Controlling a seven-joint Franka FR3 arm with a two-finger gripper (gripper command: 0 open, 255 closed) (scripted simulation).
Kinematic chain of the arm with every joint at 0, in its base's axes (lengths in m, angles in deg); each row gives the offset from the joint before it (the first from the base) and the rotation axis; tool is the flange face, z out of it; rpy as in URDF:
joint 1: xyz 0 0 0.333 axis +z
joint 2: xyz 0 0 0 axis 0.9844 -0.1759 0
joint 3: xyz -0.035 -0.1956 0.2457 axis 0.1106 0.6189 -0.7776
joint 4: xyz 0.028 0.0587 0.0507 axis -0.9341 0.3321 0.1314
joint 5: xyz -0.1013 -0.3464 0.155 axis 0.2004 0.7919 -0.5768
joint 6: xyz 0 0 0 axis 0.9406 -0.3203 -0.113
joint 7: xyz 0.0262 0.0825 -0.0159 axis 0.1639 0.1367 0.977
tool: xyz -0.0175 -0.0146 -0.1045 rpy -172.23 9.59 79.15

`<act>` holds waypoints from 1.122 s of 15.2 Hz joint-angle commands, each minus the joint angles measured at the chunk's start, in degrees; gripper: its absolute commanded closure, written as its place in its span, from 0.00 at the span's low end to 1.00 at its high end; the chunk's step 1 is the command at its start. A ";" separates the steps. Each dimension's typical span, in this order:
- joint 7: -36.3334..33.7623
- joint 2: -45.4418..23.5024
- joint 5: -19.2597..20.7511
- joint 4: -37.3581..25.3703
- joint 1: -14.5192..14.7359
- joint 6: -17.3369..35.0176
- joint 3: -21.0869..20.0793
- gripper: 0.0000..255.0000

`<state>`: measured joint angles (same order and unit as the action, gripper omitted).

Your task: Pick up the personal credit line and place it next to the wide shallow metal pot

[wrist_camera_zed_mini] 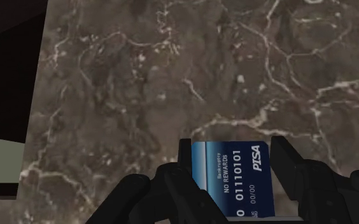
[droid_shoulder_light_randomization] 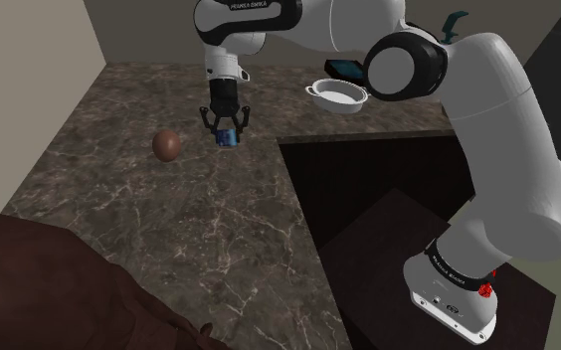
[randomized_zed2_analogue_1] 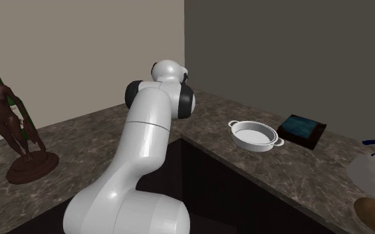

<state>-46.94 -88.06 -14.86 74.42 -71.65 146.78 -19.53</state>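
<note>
1. The blue card (wrist_camera_zed_mini: 235, 181) was pinched between the two black fingers (wrist_camera_zed_mini: 184, 162) of the gripper (wrist_camera_zed_mini: 232, 156). I could read "NO REWARDS" and "PISA" on it.
2. The gripper was closed tight on the card, with one finger on each side of it.
3. In the shoulder view, I saw the gripper (droid_shoulder_light_randomization: 227, 124) pointing down. The card (droid_shoulder_light_randomization: 227, 137) was a small blue bit at its tip, over the dark stone counter (droid_shoulder_light_randomization: 119, 109).
4. A round brown thing (droid_shoulder_light_randomization: 167, 145) sat on the counter near the card, toward that view's left.
5. The wide flat pot (droid_shoulder_light_randomization: 338, 94) looked white. It sat well apart from the card, toward that view's right.
6. In the second exterior view, I saw the pot (randomized_zed2_analogue_1: 254, 135) sitting just beside a dark box with a blue top (randomized_zed2_analogue_1: 302, 127).
</note>
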 commanded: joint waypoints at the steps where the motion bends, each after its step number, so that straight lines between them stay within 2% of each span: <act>1: -0.20 0.15 -0.02 -0.46 -0.02 -0.60 -0.03 1.00; 10: -2.29 0.58 -0.26 -6.47 -0.12 -6.72 -0.41 1.00; 17: -4.45 -0.96 -0.47 -14.40 -0.06 -12.78 -0.85 1.00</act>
<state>-51.07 -88.59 -15.32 61.52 -71.69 135.08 -20.31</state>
